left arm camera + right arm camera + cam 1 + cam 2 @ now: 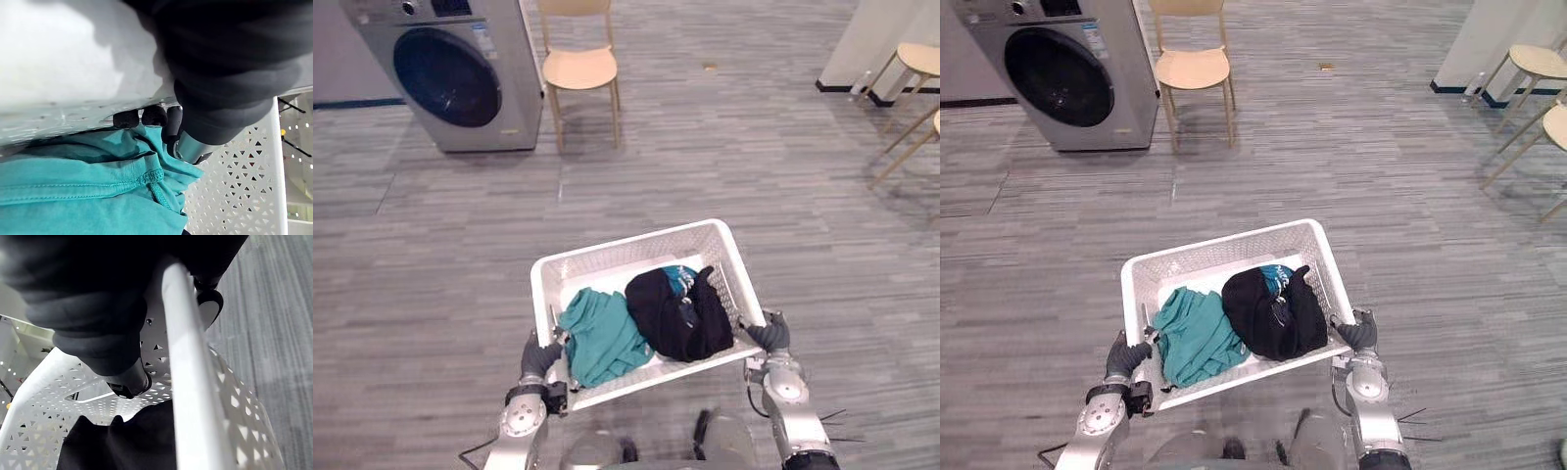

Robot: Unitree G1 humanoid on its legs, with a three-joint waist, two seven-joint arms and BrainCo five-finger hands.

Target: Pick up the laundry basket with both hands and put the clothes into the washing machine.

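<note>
I am clasping the basket [626, 245] at its two ends, my left hand [540, 357] and right hand [771, 333] each curling over the rim. I am judging it stiff, light and a little slippery. Between my hands a teal garment [602, 333] and a black garment [675, 313] are lying loose. The washing machine [450, 73] is standing well ahead of my left hand.
</note>
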